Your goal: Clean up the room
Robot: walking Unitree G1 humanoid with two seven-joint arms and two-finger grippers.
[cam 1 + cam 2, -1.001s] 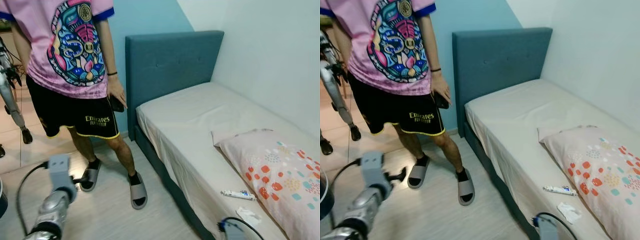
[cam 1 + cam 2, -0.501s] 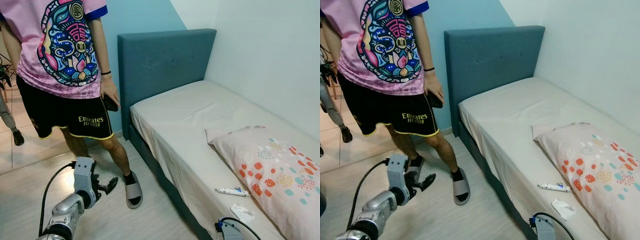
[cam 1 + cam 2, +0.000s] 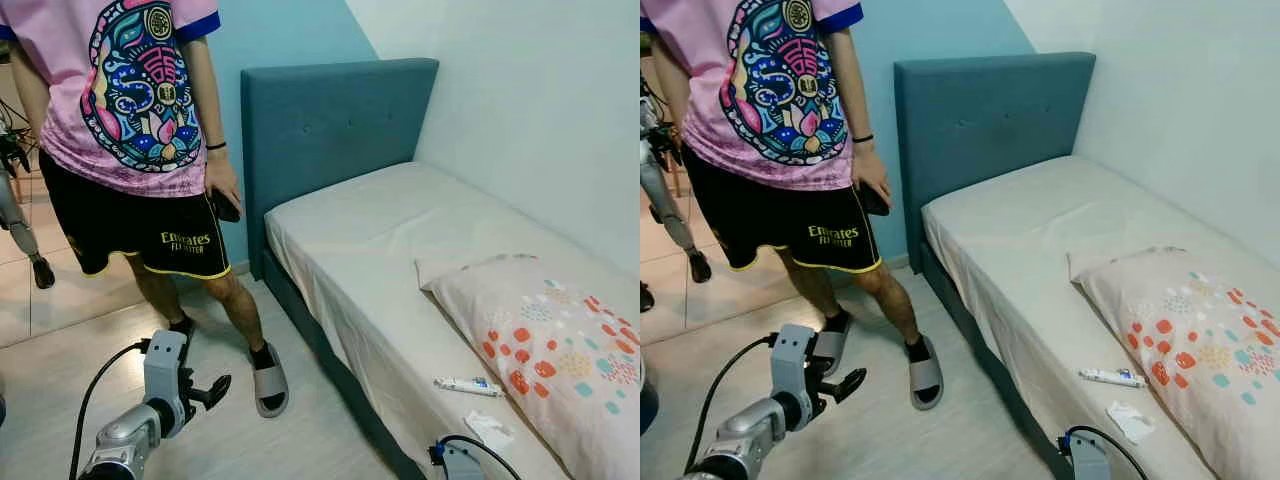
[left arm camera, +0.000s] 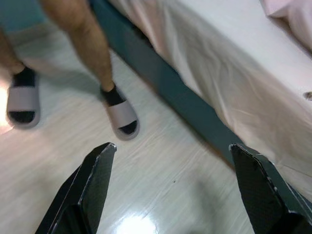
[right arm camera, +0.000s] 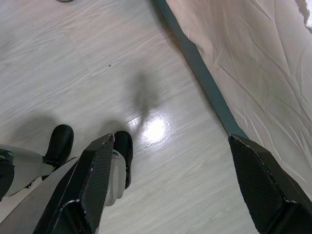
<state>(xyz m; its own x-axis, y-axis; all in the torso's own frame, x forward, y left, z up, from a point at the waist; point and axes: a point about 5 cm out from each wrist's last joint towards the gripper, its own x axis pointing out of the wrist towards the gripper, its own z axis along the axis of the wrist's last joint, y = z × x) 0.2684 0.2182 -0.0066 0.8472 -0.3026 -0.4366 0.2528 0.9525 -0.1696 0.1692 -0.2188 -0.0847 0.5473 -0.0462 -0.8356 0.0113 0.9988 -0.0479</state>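
The floor (image 5: pixel 161 87) is pale wood-look plank, glossy with a bright glare spot. Bed (image 3: pixel 400 260): wrinkled matt cloth sheet, woven fabric headboard (image 3: pixel 330 130). Printed cotton-like pillow (image 3: pixel 540 340). Fingers (image 4: pixel 92 190) look textured matt black plastic.

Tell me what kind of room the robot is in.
A bedroom, most likely in a home. A single bed with an upholstered blue headboard stands against the wall, a patterned pillow lies on it, and a person in slippers stands beside it.

Home bedroom: single bed (image 3: pixel 380 260), blue padded headboard (image 3: pixel 330 130), patterned pillow (image 3: pixel 545 345), wood-look floor (image 3: pixel 890 430).
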